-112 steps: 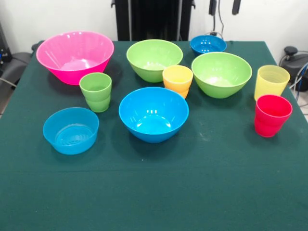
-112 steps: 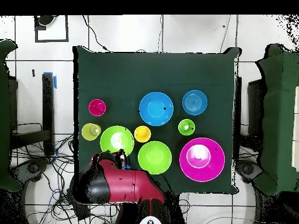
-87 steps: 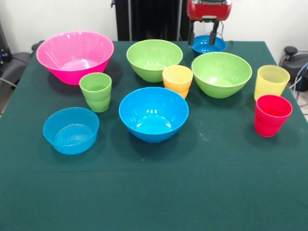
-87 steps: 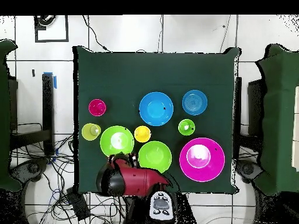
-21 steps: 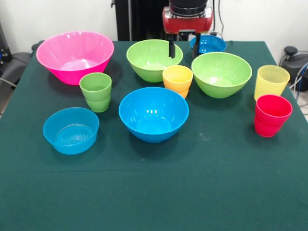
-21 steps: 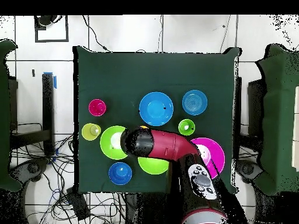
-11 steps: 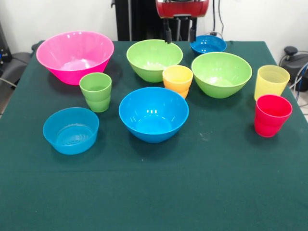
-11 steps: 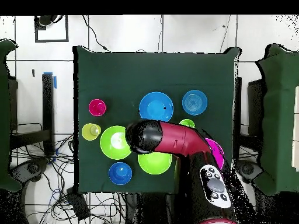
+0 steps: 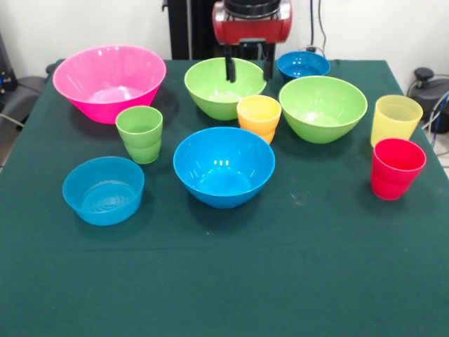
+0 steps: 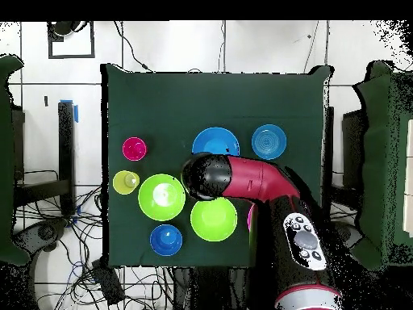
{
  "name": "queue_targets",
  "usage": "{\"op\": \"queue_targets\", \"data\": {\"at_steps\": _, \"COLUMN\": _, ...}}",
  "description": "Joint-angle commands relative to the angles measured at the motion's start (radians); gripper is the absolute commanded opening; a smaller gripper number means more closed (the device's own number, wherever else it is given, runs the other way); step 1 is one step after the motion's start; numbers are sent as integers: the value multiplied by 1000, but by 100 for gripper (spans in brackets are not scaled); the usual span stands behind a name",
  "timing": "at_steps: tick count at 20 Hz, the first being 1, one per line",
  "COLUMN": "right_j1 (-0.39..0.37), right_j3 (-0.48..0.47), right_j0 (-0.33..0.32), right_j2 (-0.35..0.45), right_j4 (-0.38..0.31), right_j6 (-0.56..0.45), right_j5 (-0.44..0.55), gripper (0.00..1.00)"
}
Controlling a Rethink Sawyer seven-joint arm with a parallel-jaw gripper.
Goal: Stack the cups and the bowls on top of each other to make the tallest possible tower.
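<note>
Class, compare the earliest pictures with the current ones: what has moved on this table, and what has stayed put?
Only the arm moved: drawn back at first, it swung in, and its gripper now hangs open and empty over the orange-yellow cup. Nothing was grasped; every cup and bowl stayed in place.

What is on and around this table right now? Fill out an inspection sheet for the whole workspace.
Surface: green cloth, flat.
Bowls: pink bowl, two lime bowls, bright blue bowl, light blue shallow bowl, small dark blue bowl; all upright, unstacked.
Cups: green cup, orange cup, pale yellow cup, red cup; upright, separate.
Clutter: nothing seen.
Gripper: gripper open, empty; fingers hang above the orange cup.
Cables: wires on the floor.
Surroundings: tiled floor, black pedestal.
</note>
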Motion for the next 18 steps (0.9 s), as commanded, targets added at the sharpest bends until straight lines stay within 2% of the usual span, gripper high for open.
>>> {"op": "queue_targets", "data": {"at_steps": 1, "right_j1": 127, "right_j3": -101, "right_j0": -43, "right_j2": 118, "right_j4": -125, "right_j6": -147, "right_j5": -67, "gripper": 100}}
{"op": "queue_targets", "data": {"at_steps": 6, "right_j1": 136, "right_j3": -135, "right_j0": -70, "right_j2": 146, "right_j4": -165, "right_j6": -173, "right_j5": -29, "gripper": 100}}
{"op": "queue_targets", "data": {"at_steps": 10, "right_j1": 143, "right_j3": -135, "right_j0": -100, "right_j2": 165, "right_j4": -195, "right_j6": -160, "right_j5": -52, "gripper": 100}}
{"op": "queue_targets", "data": {"at_steps": 13, "right_j1": 141, "right_j3": -157, "right_j0": -105, "right_j2": 161, "right_j4": -189, "right_j6": -140, "right_j5": 22, "gripper": 100}}
{"op": "queue_targets", "data": {"at_steps": 18, "right_j1": 138, "right_j3": -196, "right_j0": -131, "right_j2": 194, "right_j4": -183, "right_j6": -174, "right_j5": 107, "gripper": 100}}
